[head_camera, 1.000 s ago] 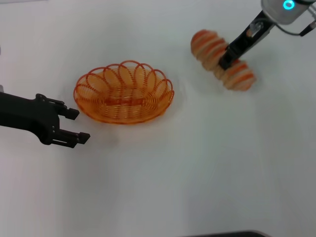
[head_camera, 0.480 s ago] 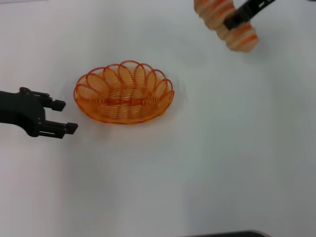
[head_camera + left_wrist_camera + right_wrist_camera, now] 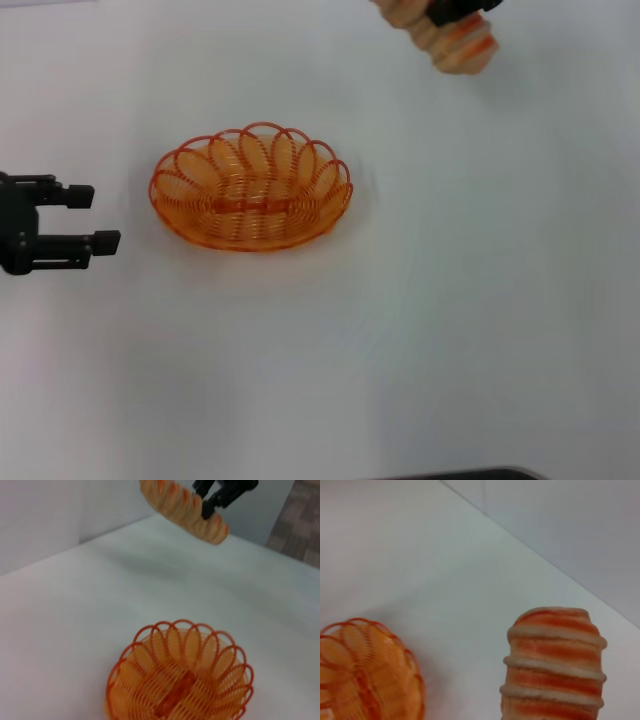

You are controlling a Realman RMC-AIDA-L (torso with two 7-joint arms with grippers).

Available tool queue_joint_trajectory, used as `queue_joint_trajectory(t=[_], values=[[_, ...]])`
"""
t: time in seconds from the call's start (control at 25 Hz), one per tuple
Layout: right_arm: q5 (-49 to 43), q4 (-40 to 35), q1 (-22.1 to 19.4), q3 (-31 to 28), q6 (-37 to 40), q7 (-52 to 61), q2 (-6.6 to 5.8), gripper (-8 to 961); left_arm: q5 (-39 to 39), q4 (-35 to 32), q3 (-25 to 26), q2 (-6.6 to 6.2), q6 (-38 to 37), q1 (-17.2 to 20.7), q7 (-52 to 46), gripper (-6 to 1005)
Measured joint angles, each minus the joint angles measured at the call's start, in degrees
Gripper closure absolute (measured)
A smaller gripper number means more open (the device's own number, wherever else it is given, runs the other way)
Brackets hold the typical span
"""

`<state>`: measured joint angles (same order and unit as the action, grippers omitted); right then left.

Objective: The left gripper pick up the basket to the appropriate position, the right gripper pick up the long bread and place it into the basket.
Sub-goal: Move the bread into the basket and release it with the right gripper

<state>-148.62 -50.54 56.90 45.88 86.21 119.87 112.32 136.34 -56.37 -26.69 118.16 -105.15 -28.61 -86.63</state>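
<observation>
The orange wire basket rests on the white table, left of centre in the head view, with nothing in it; it also shows in the left wrist view and at the edge of the right wrist view. My left gripper is open, a short way to the basket's left, not touching it. The long bread, striped orange and tan, hangs in the air at the far right, held at its middle by my right gripper. The right wrist view shows the bread close up.
The white table stretches bare around the basket. A pale wall rises behind the far table edge, and grey carpet floor shows beyond the table's far corner.
My right gripper has lifted the long bread off the table and up toward the head view's top edge. My left gripper has drawn back to the left, away from the basket.
</observation>
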Motion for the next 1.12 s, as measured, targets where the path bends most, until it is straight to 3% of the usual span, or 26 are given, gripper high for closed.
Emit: queue_joint_trajectory(t=[0.44, 1.12], values=[[7.07, -0.07, 3.97, 0.39, 9.12, -9.36, -0.27, 610, -2.78, 0.8, 4.16, 0.23, -5.49, 4.49, 5.61, 273], [6.7, 0.57, 9.57, 10.18, 11.37, -10.65, 2.86, 610, -3.46, 1.8, 7.1, 1.03, -6.45, 7.53, 8.91, 274]])
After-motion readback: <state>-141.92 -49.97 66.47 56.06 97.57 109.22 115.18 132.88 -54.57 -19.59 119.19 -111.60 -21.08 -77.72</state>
